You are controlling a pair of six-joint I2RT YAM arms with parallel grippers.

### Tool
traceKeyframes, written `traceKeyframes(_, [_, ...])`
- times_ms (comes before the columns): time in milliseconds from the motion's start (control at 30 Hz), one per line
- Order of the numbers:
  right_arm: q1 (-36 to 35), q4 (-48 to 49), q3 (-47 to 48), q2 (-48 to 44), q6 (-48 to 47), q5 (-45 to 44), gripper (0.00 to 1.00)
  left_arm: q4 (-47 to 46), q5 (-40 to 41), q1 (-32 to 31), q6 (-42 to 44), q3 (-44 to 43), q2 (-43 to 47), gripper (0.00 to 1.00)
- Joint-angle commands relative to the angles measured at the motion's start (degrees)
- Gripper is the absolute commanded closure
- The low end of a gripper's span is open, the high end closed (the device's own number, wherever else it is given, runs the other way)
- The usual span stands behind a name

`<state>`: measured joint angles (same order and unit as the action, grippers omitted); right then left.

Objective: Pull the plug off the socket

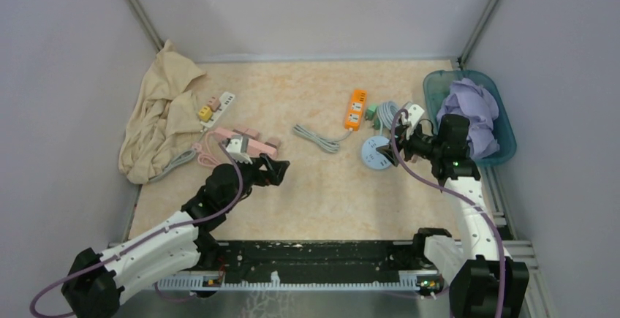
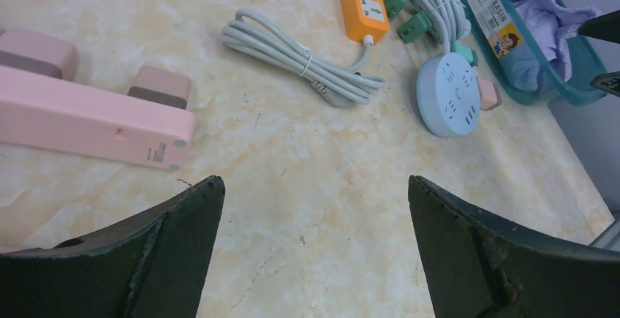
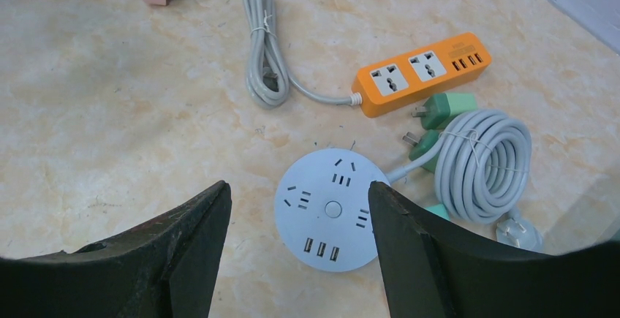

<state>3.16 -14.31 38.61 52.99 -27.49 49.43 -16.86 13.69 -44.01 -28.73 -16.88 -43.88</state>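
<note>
A pink power strip (image 2: 88, 120) lies left of centre, with a pink plug (image 2: 159, 86) against its far side near the right end and another pink plug (image 2: 36, 51) further left. My left gripper (image 2: 314, 183) hovers open over bare tabletop just right of the strip's end, nothing between its fingers; from above the left gripper (image 1: 276, 170) sits in front of the pink strip (image 1: 245, 139). My right gripper (image 3: 298, 186) is open above the right side of a round pale-blue socket (image 3: 333, 208), holding nothing.
An orange power strip (image 1: 355, 107) with a grey cord lies mid-table. Green plugs (image 3: 442, 106) and a coiled grey cable (image 3: 482, 161) sit by the round socket. A white strip (image 1: 219, 104) with small plugs and a beige cloth (image 1: 161, 113) lie left. A teal basket (image 1: 504, 139) stands right.
</note>
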Motion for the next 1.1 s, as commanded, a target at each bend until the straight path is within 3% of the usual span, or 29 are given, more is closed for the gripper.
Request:
traceKeyframes(0, [-0.08, 2.88, -0.28, -0.14, -0.99, 1.88, 0.31, 4.58, 3.7, 0.24, -3.22, 0.56, 1.69, 0.0])
traceKeyframes(333, [-0.07, 2.92, -0.25, 0.35, -0.9, 1.64, 0.31, 12.18, 11.05, 0.24, -8.0, -2.47, -3.0, 0.0])
traceKeyframes(1067, [-0.07, 2.88, -0.38, 0.45, -0.9, 2.19, 0.31, 13.06, 16.26, 0.32, -9.77, -4.14, -9.25, 0.0])
